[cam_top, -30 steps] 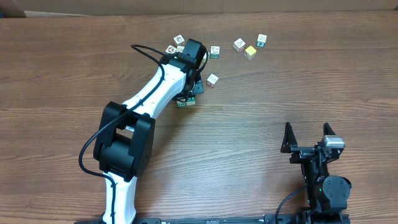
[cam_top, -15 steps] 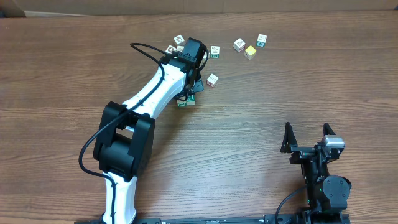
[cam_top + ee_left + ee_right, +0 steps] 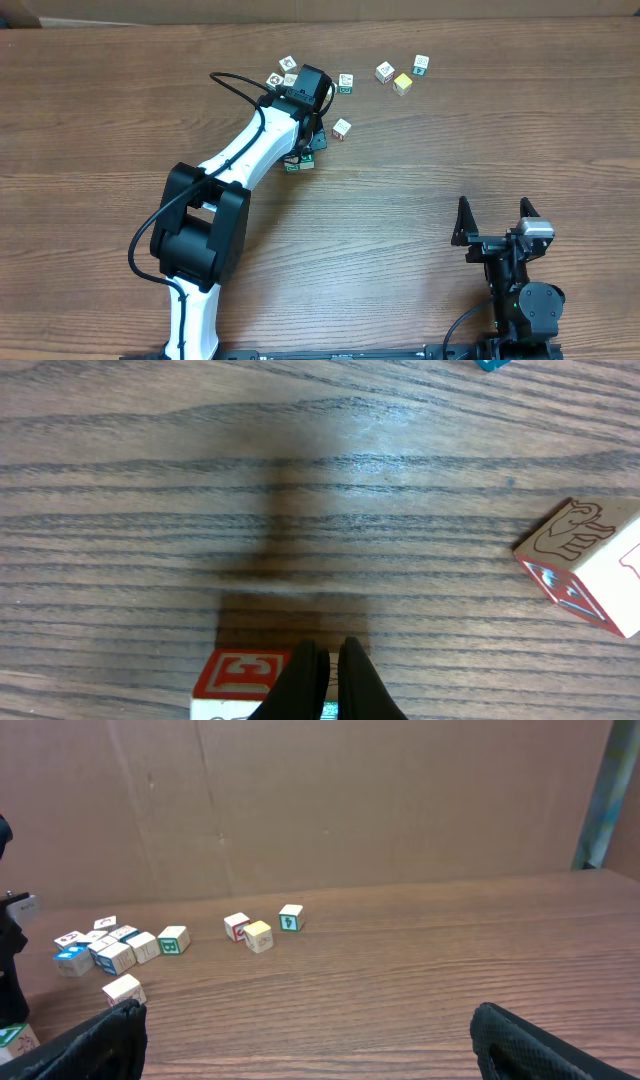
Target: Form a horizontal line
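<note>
Materials and finish
Surface [image 3: 450, 150] is showing smooth, faintly sheened wood grain; cube [image 3: 585, 565] is presenting pale wood, printed faces; left tool [image 3: 328, 660] is appearing matt black; arm shell [image 3: 262, 140] is looking smooth white plastic.

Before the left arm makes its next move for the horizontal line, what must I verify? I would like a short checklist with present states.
1. The left end effector is shut, holding nothing: ok.
2. The right end effector is open, far from the left arm: ok.
3. The red-marked cube beside the left end effector, touching or apart: cannot tell.
4. The horizontal line is straight: cannot tell, the left arm covers it.
5. The white cube lies alone, outside any row: not ok.
6. The yellow cube is away from the left arm: ok.
</note>
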`<act>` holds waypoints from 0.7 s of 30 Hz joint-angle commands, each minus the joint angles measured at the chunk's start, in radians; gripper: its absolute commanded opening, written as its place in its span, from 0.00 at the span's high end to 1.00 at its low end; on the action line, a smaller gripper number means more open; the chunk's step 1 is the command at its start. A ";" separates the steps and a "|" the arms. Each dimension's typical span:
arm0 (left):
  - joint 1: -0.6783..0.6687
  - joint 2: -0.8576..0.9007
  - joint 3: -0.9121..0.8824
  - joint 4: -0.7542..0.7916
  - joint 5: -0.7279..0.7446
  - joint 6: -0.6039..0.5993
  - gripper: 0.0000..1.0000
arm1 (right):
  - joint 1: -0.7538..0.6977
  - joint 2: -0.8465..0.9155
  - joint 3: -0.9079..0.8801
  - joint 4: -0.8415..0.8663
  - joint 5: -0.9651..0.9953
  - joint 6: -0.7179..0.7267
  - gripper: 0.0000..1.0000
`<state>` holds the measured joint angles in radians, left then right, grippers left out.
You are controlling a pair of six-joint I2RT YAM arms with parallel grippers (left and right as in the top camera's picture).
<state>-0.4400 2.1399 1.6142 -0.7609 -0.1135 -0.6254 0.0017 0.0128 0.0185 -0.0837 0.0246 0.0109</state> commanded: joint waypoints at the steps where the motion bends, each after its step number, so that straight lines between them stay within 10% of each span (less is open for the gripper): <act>1: -0.007 0.015 -0.020 0.002 0.018 0.020 0.96 | 0.005 -0.010 -0.011 0.002 -0.004 -0.005 0.00; 21: -0.007 0.015 -0.020 -0.020 0.034 0.020 0.96 | 0.005 -0.010 -0.011 0.002 -0.004 -0.005 0.00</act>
<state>-0.4400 2.1399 1.6142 -0.7708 -0.1040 -0.6250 0.0017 0.0128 0.0185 -0.0837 0.0246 0.0109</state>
